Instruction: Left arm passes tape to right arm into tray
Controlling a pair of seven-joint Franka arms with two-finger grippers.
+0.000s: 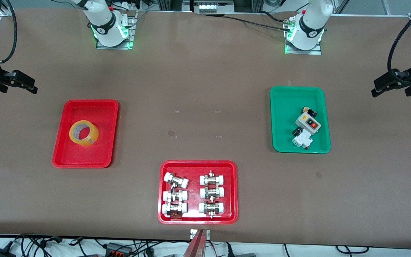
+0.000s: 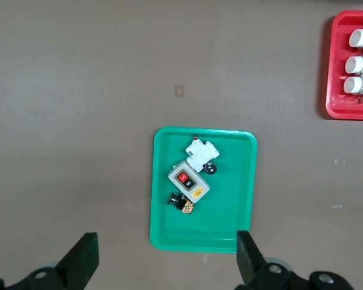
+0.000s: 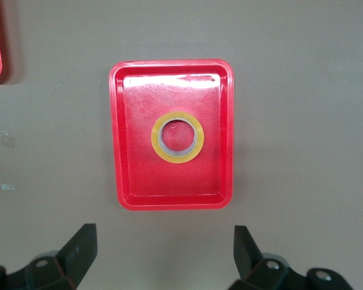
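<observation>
Front view cuts both my arms off at the frame edges, so only my bases and dark wrist parts show there. The tape (image 3: 177,137) lies flat mid-tray in the plain red tray (image 3: 120,139), toward my right arm's end of the table, under my right gripper (image 3: 163,251). That gripper hangs spread wide and empty; my left gripper (image 2: 166,257) hangs likewise over the green tray (image 2: 160,181).

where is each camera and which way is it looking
Front view: high across the table, facing both arm bases; shows the tape in the red tray, a green tray and a fittings tray.
Left wrist view: looks down past the left gripper, jaws open, at the green tray.
Right wrist view: looks down past the right gripper, jaws open, at the tape.
Both wrist views also show the fittings tray.
</observation>
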